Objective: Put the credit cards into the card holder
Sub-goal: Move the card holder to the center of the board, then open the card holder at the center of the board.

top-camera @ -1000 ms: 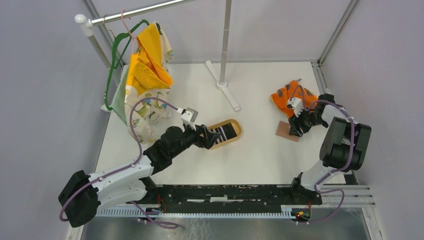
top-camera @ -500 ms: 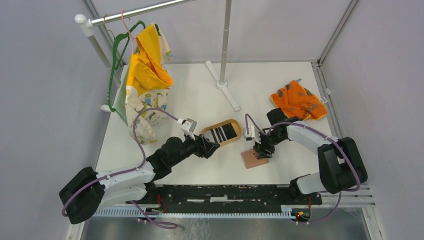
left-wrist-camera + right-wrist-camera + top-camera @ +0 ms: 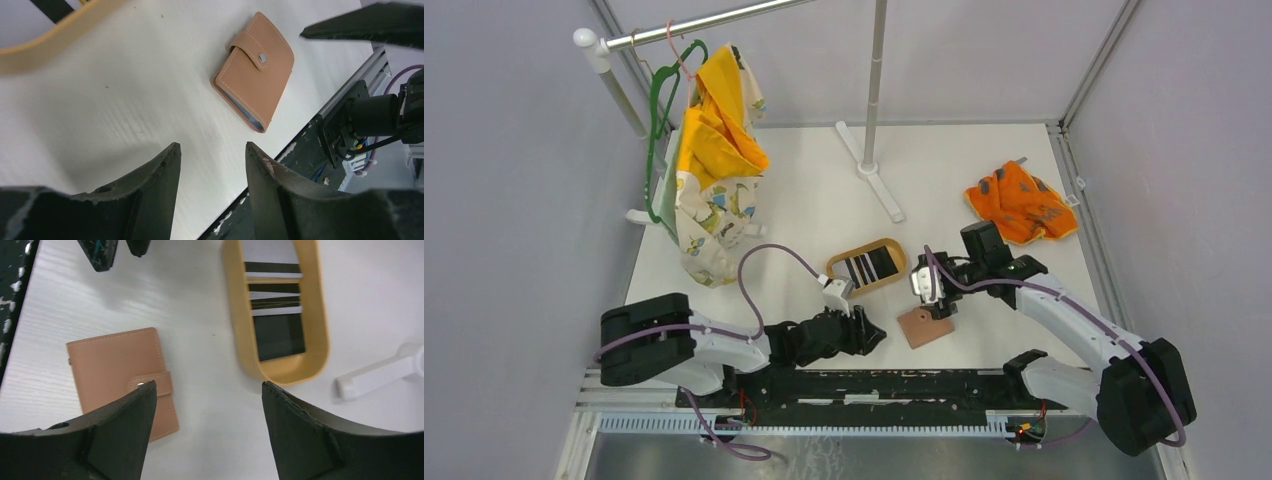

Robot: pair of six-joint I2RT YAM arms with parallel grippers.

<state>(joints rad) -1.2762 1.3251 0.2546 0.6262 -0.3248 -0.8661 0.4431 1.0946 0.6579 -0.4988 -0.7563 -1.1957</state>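
Tan stitched card holder (image 3: 250, 90), closed; credit cards (image 3: 275, 305) in oval tray (image 3: 320, 315).

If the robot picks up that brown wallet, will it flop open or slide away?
It probably won't flop open: the wallet is folded and its strap looks snapped down. It lies flat and thin on the smooth white table, so a push may slide it. It looks soft, likely bending a little.

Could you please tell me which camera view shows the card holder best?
The left wrist view: the card holder lies whole, closed and unobstructed. In the right wrist view its near corner is hidden; the top view shows it only small.
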